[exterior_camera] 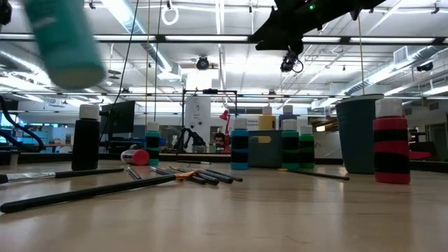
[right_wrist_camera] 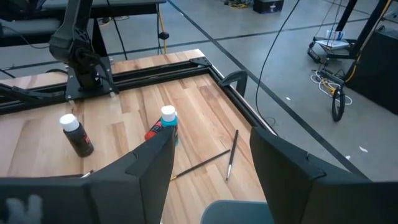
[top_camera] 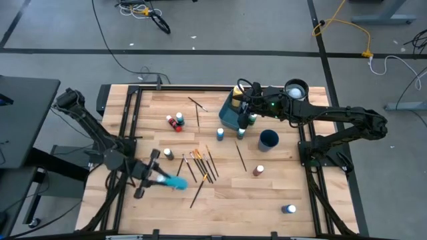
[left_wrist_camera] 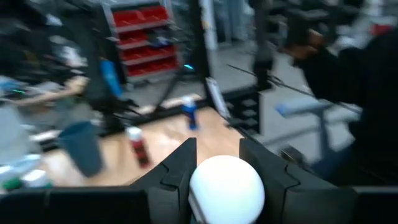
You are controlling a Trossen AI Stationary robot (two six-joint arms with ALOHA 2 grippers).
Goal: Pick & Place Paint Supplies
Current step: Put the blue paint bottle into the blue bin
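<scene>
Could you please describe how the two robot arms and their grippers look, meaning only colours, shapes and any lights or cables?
Both arms are dark, nearly black, built of slim jointed tubular links. The left gripper and the right gripper each end in two flat, angular dark fingers. A small green light glows on the right arm near its wrist. Black cables run along both arms; no printed markings are visible on either arm.

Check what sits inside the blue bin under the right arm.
A yellow bottle can be made out inside the blue bin; the right end effector, open and empty, covers part of it.
</scene>
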